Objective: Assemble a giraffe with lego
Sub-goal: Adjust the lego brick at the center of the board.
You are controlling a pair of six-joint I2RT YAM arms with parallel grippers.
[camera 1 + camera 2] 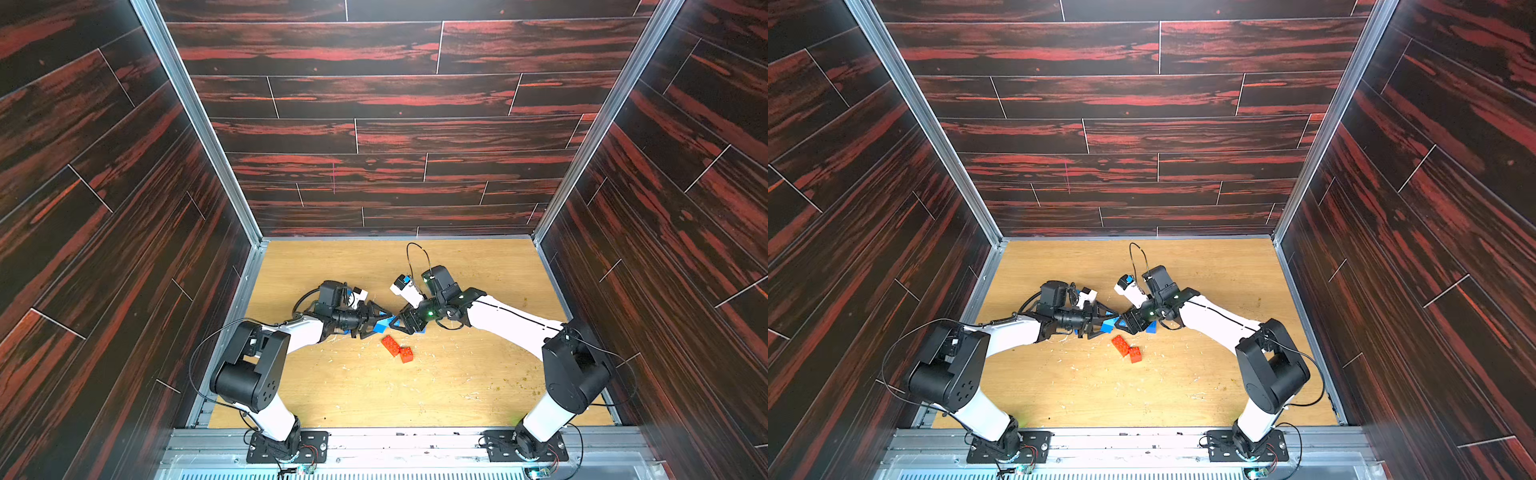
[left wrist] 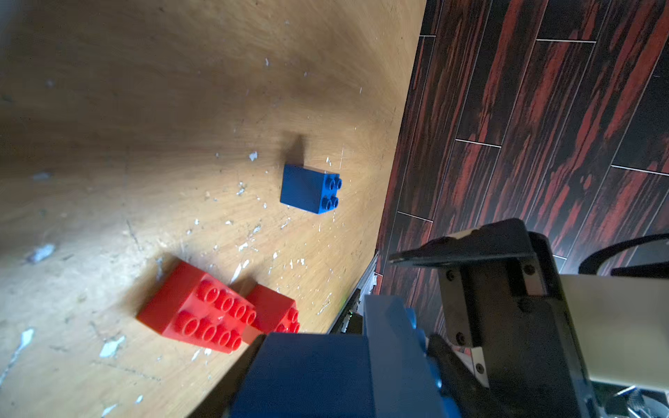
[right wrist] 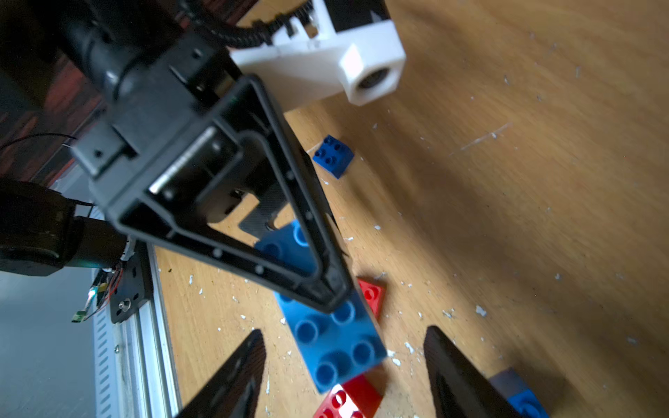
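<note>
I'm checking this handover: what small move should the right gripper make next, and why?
Probably close the right gripper on the light blue brick: its open jaws flank the brick's free end without touching it, while the left gripper holds the brick.

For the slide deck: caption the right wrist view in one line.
Left gripper holds a long light blue studded plastic brick out to the open right gripper, over red studded plastic bricks.

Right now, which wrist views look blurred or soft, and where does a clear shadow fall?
Right wrist view: the light blue brick is soft. Left wrist view: the loose dark blue brick is sharp and casts a shadow.
</note>
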